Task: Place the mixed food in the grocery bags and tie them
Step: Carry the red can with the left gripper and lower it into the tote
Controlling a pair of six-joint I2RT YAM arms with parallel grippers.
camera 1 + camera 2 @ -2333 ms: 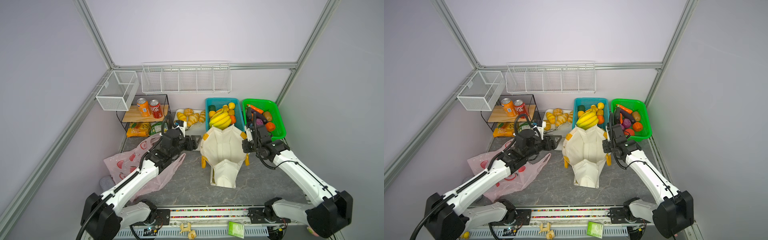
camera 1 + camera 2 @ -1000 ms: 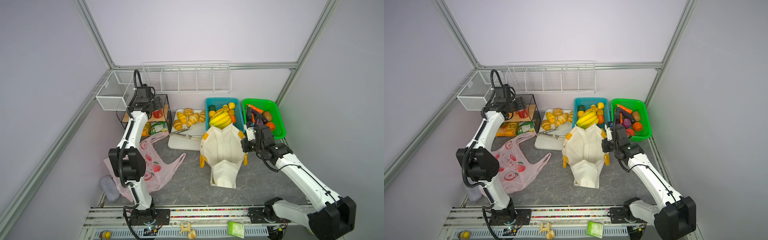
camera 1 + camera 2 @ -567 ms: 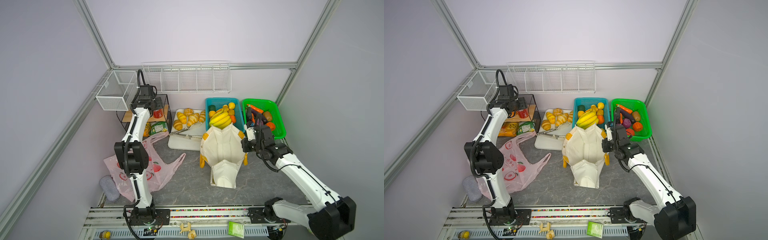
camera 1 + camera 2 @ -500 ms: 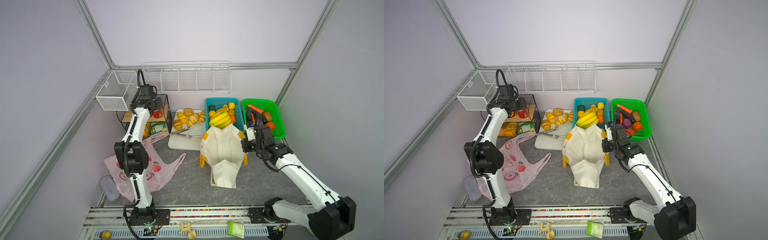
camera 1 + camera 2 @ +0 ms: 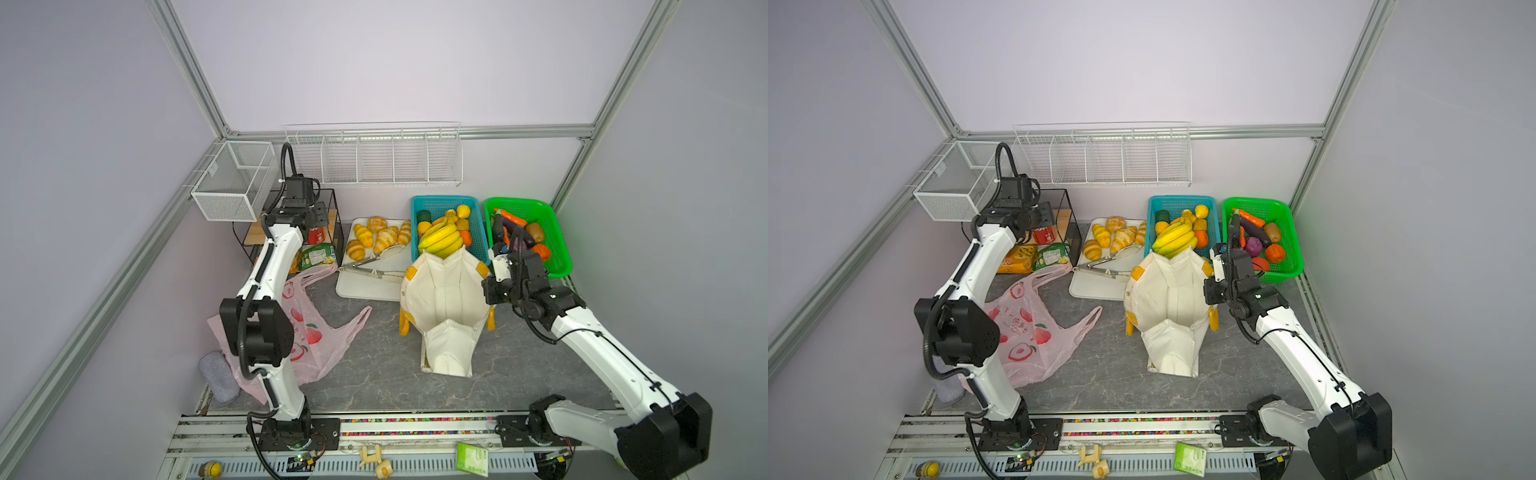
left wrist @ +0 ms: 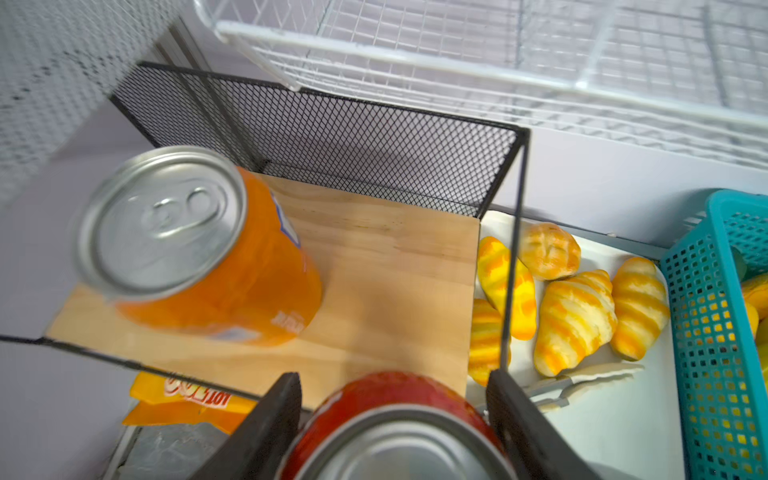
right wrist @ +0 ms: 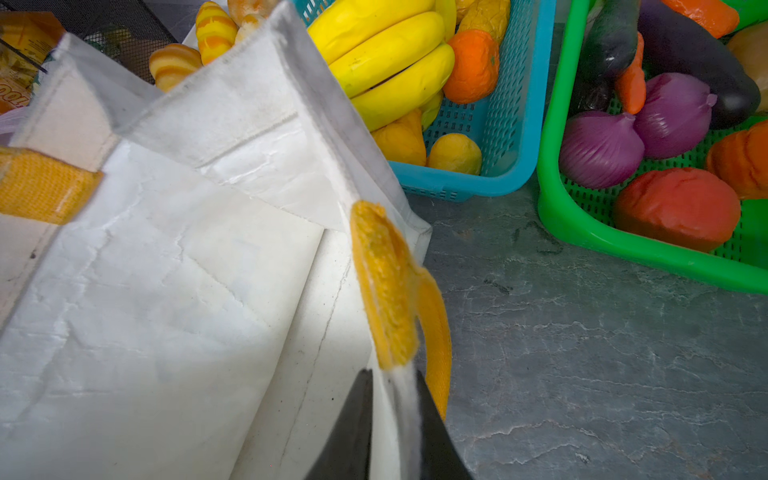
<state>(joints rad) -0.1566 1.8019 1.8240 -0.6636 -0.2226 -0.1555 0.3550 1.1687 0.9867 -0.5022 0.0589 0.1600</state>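
In both top views the left arm reaches up to the black mesh shelf (image 5: 332, 208) in the upper left of the frame; there the left gripper (image 6: 392, 376) is closed around the red cola can (image 6: 395, 419), one dark finger pressed to each side of it, as the left wrist view shows; the orange soda can (image 6: 199, 249) stands beside it on the shelf's wooden board (image 6: 395, 257), free of the fingers. The right gripper (image 7: 392, 376) sits right of centre in the top views and is pinched tight on the rim of the cream canvas tote (image 5: 444, 291), just beside one yellow-orange handle (image 7: 386, 282), with the cloth caught between the two fingers; the tote stands upright with its mouth spread wide in the middle of the frame. The pink plastic bag (image 5: 316, 332) lies flat and slack on the grey table (image 5: 374, 365) at lower left, its loop handles splayed and partly hidden by the left arm. The bananas (image 5: 442, 243) and the oranges (image 7: 473, 66) rest in the blue basket (image 5: 432, 203) just behind the tote, at upper centre; the green basket (image 5: 552, 232) of vegetables stands to its right; the croissants (image 5: 384, 239) lie on the white tray (image 5: 365, 286) between the shelf and the blue basket.
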